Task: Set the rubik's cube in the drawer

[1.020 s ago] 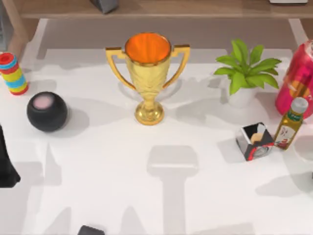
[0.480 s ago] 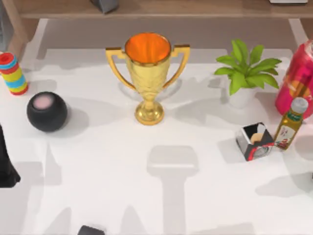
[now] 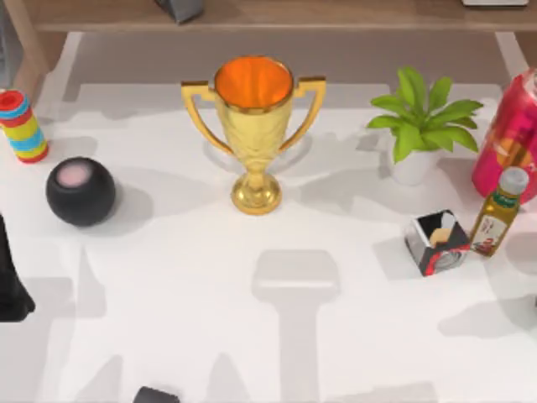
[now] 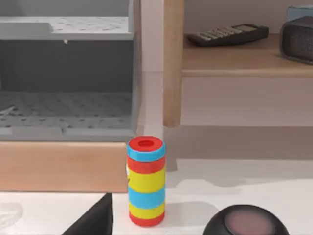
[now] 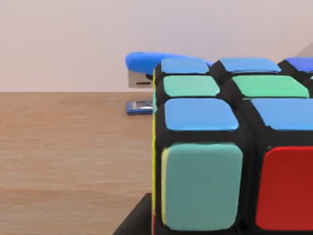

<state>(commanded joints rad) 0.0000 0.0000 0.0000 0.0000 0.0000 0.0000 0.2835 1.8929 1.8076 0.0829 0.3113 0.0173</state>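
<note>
The rubik's cube (image 5: 230, 147) looms very close in the right wrist view, with blue, green, teal and red stickers, resting on a brown wooden surface (image 5: 68, 147). A dark bit of my right gripper (image 5: 134, 220) shows just under the cube's near corner. The drawer (image 4: 68, 132) appears in the left wrist view as a grey perforated tray with a wooden front (image 4: 58, 166), pulled out, with nothing visible inside. My left arm (image 3: 10, 285) sits at the table's left edge, facing the drawer.
On the white table stand a gold trophy (image 3: 254, 126), a black ball (image 3: 80, 191), a striped cylinder (image 3: 22, 126), a potted plant (image 3: 419, 126), a small box (image 3: 436, 242), an oil bottle (image 3: 497, 210) and a red can (image 3: 512, 134). A blue stapler (image 5: 146, 73) lies behind the cube.
</note>
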